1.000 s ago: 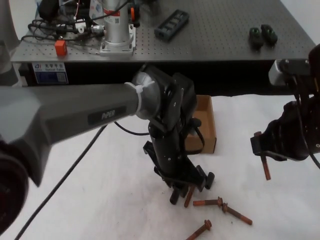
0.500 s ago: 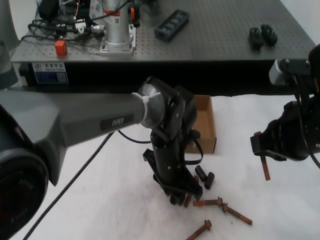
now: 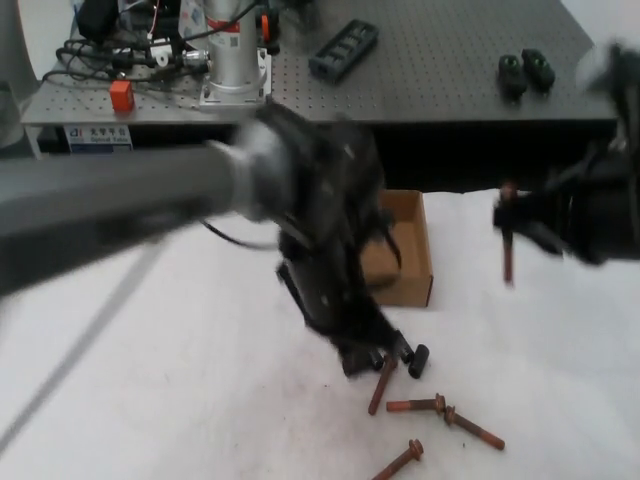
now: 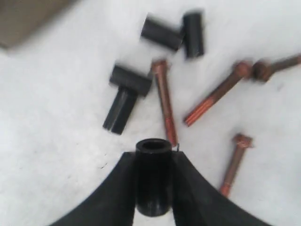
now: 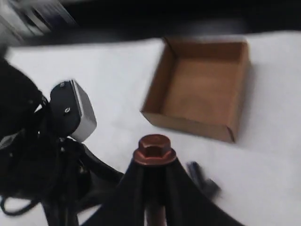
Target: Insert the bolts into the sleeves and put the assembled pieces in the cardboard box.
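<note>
Rust-coloured hex bolts (image 3: 412,405) are lying on the white surface (image 3: 200,420). The left fingers (image 4: 117,197) are pinching a black cylindrical sleeve (image 4: 153,183). At 12 o'clock, a brown cardboard box (image 3: 405,292) is sitting; at its 3 o'clock, the right fingers (image 5: 129,197) are pinching another bolt (image 5: 154,150).

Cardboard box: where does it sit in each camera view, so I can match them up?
High view: cardboard box mid-frame, partly behind the left arm.
Left wrist view: its brown corner at the frame's edge, beyond the loose black sleeves.
Right wrist view: the whole open box beyond the held bolt.
Shared landmark: those sleeves, beside the box.
</note>
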You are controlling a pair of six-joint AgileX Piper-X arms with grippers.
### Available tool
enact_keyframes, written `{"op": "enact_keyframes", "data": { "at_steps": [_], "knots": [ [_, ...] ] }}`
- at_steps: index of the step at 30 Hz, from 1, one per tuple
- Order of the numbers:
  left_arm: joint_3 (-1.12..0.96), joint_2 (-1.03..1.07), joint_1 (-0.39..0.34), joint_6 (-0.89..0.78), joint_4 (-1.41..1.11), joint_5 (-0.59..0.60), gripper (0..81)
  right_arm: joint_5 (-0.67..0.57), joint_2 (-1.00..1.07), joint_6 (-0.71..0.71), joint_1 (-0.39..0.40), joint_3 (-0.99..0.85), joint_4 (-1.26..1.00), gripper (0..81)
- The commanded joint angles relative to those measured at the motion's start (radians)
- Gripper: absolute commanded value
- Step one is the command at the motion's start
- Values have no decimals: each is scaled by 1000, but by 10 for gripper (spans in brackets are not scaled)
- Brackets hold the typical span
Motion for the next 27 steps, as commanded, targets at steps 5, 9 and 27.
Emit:
{"op": "enact_keyframes", "data": {
  "at_steps": [5,9,27],
  "knots": [
    [534,-439,4,-97,-801,354,7,-101,7,234,60,120,-445,13],
    [687,-541,4,-205,-1082,384,7,-101,18,249,107,131,-503,13],
    [717,-573,4,-286,-1152,499,7,-267,18,218,131,131,-405,13]
  ]
}}
